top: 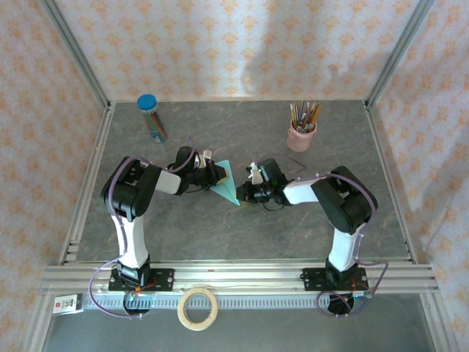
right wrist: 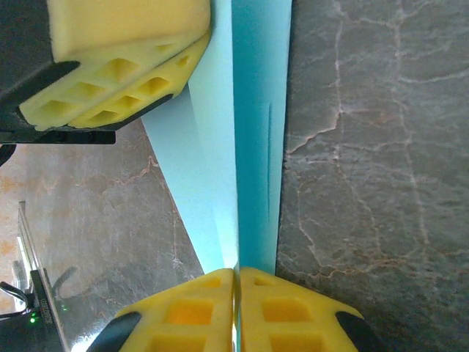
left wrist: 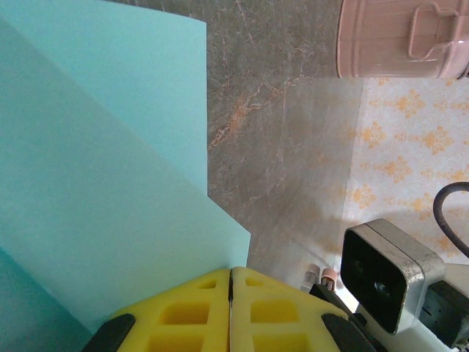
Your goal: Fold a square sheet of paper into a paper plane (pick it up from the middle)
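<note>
The light turquoise sheet of paper (top: 229, 183) is folded into a pointed triangle and held just above the grey table between both arms. My left gripper (top: 215, 173) is shut on its upper left edge. In the left wrist view the yellow pads (left wrist: 190, 315) meet at the paper (left wrist: 95, 183) with no gap. My right gripper (top: 246, 193) is shut on the lower point. In the right wrist view the folded layers of the paper (right wrist: 253, 147) run straight into the closed right gripper (right wrist: 236, 273), and the left gripper's pads (right wrist: 124, 73) show at the top left.
A clear tube of pencils with a blue cap (top: 152, 117) stands at the back left. A pink cup of pencils (top: 302, 130) stands at the back right, seen also as the pink cup (left wrist: 396, 37). A tape roll (top: 198, 308) rests near the front rail.
</note>
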